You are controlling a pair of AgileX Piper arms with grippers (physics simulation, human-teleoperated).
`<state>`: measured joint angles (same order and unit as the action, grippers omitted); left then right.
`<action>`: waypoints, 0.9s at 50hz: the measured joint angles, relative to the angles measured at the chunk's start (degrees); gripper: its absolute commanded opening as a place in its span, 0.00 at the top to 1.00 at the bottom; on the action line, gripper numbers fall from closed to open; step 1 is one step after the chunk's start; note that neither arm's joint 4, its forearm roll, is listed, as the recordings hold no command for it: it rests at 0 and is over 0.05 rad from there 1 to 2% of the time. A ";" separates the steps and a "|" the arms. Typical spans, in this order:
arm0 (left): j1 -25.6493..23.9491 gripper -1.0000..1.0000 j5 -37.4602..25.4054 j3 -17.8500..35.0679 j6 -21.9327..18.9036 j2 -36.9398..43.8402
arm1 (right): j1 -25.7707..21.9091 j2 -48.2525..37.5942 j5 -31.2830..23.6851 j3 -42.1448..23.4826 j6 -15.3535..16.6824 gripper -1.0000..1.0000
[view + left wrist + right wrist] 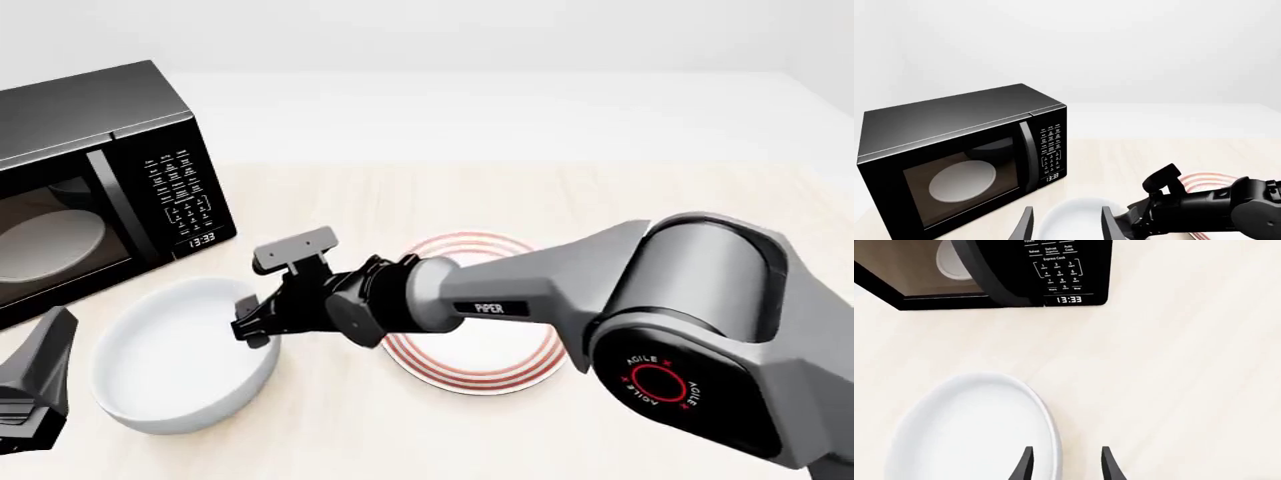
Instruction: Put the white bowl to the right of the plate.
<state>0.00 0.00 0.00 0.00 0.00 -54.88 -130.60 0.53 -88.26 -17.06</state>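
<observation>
The white bowl (178,366) sits on the table left of the plate (470,316) and just in front of the microwave (96,180), so it has yet to cross to the plate's far side. It looks like glazed ceramic: rigid, fairly heavy for a small pincer, slick, and liable to chip if dropped or knocked against the plate. With smooth curved sides and no handle, the rim is the only sensible hold, one finger inside and one outside, squeezed firmly because the glaze gives little friction. The right gripper (254,328) is at the bowl's right-hand rim; in its wrist view the rim (1051,440) runs in toward the gap between the two fingers (1026,465), which stand apart and unclenched, though whether they truly straddle the edge is hard to tell from these angles. A one-sided rim hold will probably let the bowl tilt, so a low, slow carry over or around the plate seems wise. The left gripper (1066,225) hangs open near the bowl's left, holding nothing.
</observation>
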 measured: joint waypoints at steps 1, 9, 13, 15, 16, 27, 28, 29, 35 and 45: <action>0.00 0.00 0.00 0.00 0.00 0.00 | 0.00 -0.07 0.02 -0.02 -0.02 0.00; 0.00 0.00 0.00 0.00 0.00 0.00 | -0.25 -0.55 0.31 -0.11 -0.02 1.00; 0.00 0.00 0.00 0.00 0.00 0.00 | -0.32 -0.55 0.29 -0.15 0.30 1.00; 0.00 0.00 0.00 0.00 0.00 0.00 | -0.34 -0.51 0.25 -0.17 0.49 1.00; 0.00 0.00 0.00 0.00 0.00 0.00 | -0.34 -0.50 0.21 -0.17 0.60 1.00; 0.00 0.00 0.00 0.00 0.00 0.00 | 0.00 0.55 -0.03 0.67 1.65 1.00; 0.00 0.00 0.00 0.00 0.00 0.00 | 0.05 0.86 -0.06 0.87 1.79 1.00; 0.00 0.00 0.00 0.00 0.00 0.00 | 0.13 1.26 -0.10 1.14 1.97 1.00; 0.00 0.00 0.00 0.00 0.00 0.00 | 0.78 4.07 -0.48 2.95 3.32 1.00; 0.00 0.00 0.00 0.00 0.00 0.00 | 2.20 9.43 -0.56 6.60 5.50 1.00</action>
<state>0.00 0.00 0.00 0.00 0.00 -52.68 -121.17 -0.04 -81.66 -11.57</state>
